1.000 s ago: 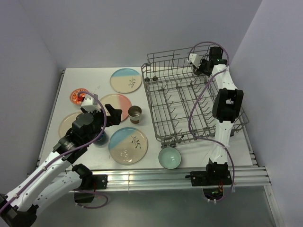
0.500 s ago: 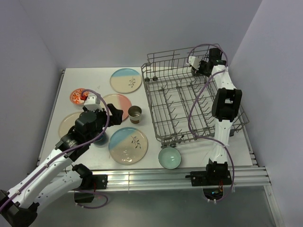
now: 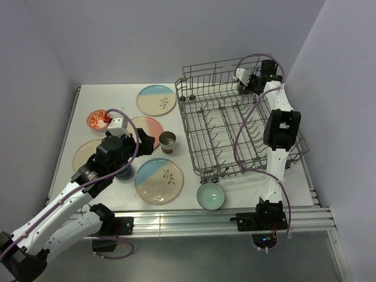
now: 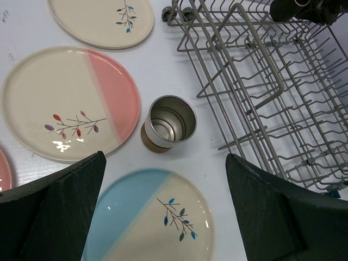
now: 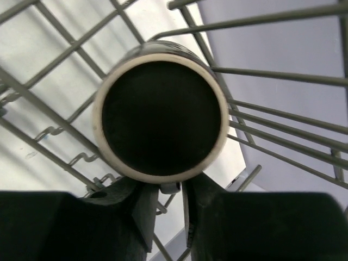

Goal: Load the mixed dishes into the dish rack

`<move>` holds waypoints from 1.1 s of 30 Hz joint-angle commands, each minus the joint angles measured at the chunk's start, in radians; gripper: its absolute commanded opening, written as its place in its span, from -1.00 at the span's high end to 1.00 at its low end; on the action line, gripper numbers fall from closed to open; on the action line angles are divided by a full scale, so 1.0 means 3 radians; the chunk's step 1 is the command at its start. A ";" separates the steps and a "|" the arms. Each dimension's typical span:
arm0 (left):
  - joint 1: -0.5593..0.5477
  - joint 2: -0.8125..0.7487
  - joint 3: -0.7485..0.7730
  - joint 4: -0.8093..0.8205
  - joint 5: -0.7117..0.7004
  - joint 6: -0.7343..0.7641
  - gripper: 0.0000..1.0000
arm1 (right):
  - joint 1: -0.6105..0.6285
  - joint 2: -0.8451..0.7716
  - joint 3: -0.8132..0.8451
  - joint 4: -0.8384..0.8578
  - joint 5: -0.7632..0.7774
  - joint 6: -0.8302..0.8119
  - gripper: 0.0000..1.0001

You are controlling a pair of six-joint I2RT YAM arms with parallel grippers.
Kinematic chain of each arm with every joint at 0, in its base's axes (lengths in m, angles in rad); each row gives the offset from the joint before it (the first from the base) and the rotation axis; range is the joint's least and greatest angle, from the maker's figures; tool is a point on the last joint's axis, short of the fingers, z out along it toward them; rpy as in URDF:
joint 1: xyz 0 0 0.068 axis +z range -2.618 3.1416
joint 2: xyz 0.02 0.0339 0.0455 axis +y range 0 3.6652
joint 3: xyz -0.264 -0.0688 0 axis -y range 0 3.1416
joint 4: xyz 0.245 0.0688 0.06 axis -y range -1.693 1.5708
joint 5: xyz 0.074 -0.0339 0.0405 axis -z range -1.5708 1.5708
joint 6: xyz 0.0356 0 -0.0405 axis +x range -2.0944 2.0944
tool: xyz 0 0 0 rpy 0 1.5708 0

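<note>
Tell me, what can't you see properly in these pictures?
- Top view: the left arm covers most of a dark-blue thing and part of the pale plate; what that thing is cannot be told.
- Right wrist view: the mug fills the middle of the frame; its rim hides exactly where the right gripper pinches it, and its outside barely shows.
- Left wrist view: the bottom edge cuts off the near blue plate.

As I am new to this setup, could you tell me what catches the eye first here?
The large grey wire dish rack fills the table's right side, and at its far right corner the right gripper pinches the handle of a dark mug. On the left, the open left gripper hovers over a steel cup among leaf-sprig plates.
</note>
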 commanded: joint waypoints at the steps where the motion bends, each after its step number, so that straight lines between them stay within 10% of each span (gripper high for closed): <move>1: -0.0003 0.0012 0.0127 0.0142 0.0050 -0.0039 -0.98 | -0.0065 0.0008 0.0094 0.0277 -0.0018 0.0119 0.40; 33: -0.0003 -0.0127 0.0117 -0.0057 0.0030 -0.0341 -0.98 | -0.0167 -0.0989 -0.0320 0.0334 -0.0524 0.1295 -0.22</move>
